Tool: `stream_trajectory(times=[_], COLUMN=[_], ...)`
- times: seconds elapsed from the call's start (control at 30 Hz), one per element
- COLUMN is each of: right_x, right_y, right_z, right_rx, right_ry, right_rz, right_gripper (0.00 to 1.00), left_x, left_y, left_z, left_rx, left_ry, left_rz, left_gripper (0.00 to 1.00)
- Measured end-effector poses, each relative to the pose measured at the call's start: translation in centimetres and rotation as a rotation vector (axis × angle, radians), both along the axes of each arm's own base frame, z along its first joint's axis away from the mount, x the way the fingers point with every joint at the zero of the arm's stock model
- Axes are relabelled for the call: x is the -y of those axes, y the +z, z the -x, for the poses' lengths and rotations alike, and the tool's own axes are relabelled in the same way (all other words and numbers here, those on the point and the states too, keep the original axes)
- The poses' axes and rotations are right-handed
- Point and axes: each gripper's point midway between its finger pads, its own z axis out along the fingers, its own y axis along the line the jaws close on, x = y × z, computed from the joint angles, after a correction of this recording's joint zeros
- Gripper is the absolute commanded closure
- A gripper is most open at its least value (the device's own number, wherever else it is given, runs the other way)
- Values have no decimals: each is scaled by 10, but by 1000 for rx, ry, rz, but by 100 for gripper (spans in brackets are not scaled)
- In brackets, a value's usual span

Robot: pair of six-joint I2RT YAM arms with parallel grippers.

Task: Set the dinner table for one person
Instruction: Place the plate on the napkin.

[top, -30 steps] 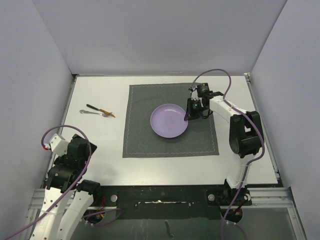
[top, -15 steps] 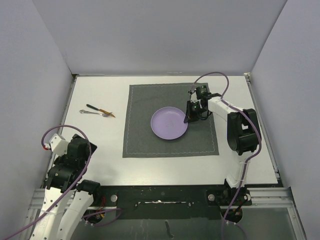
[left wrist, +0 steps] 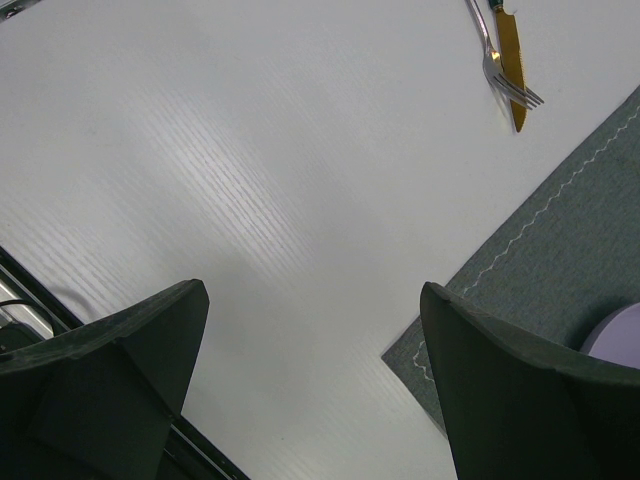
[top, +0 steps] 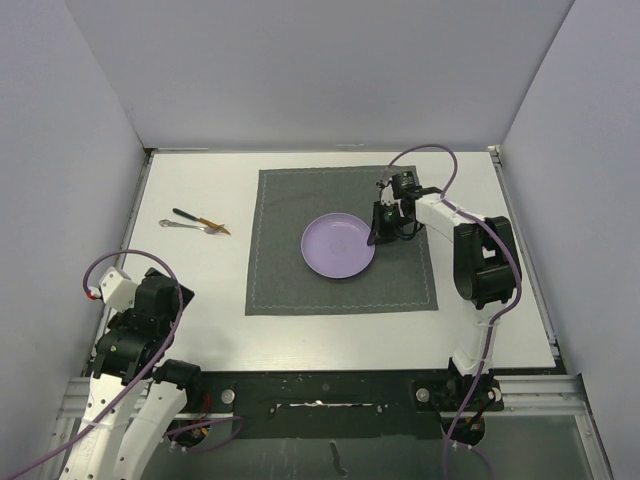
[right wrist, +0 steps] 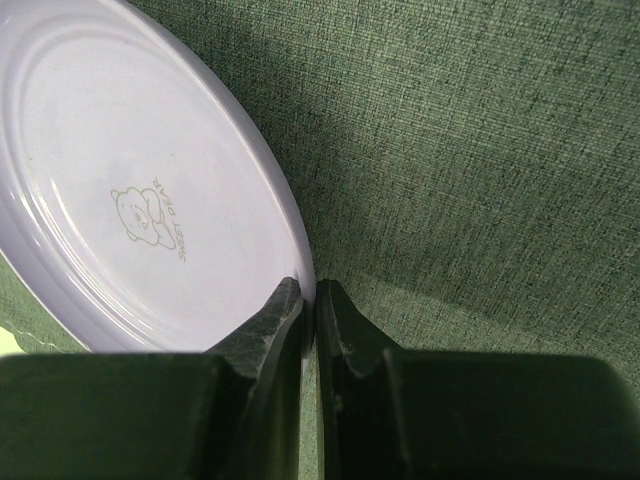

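Observation:
A lilac plate (top: pixel 339 243) (right wrist: pixel 130 200) lies on the dark grey placemat (top: pixel 290 270) in the middle of the white dinner table (top: pixel 200 280). My right gripper (top: pixel 376 236) (right wrist: pixel 308 296) is shut on the plate's right rim, one finger over the rim and one outside it. A fork (top: pixel 183 226) (left wrist: pixel 492 55) and a knife (top: pixel 200 220) (left wrist: pixel 510 55) lie side by side on the table left of the placemat. My left gripper (left wrist: pixel 310 330) hangs open over bare table at the near left, holding nothing.
White walls enclose the table at the back and both sides. The placemat's near left corner (left wrist: pixel 400 355) shows between my left fingers. A black rail (top: pixel 330 395) runs along the table's near edge by the arm bases.
The right gripper and the plate have come down slightly. The left arm has not moved.

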Motion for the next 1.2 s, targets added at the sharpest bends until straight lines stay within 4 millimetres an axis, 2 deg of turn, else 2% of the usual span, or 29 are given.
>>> stream_trajectory(times=[0.37, 0.67, 0.73, 1.2], right_x=[2, 2, 2, 4], right_y=[0, 1, 1, 3], right_z=[-1, -2, -3, 0], right_rx=[-1, -3, -2, 3], right_ry=[-11, -18, -18, -22], right_rz=[-6, -15, -17, -9], right_gripper=[98, 63, 58, 56], left_x=[0, 0, 0, 0], left_y=[0, 0, 0, 0], left_z=[0, 0, 0, 0], left_rx=[0, 0, -1, -4], left_ry=[0, 0, -2, -7], left_rz=[0, -1, -2, -7], left_gripper=[13, 13, 13, 13])
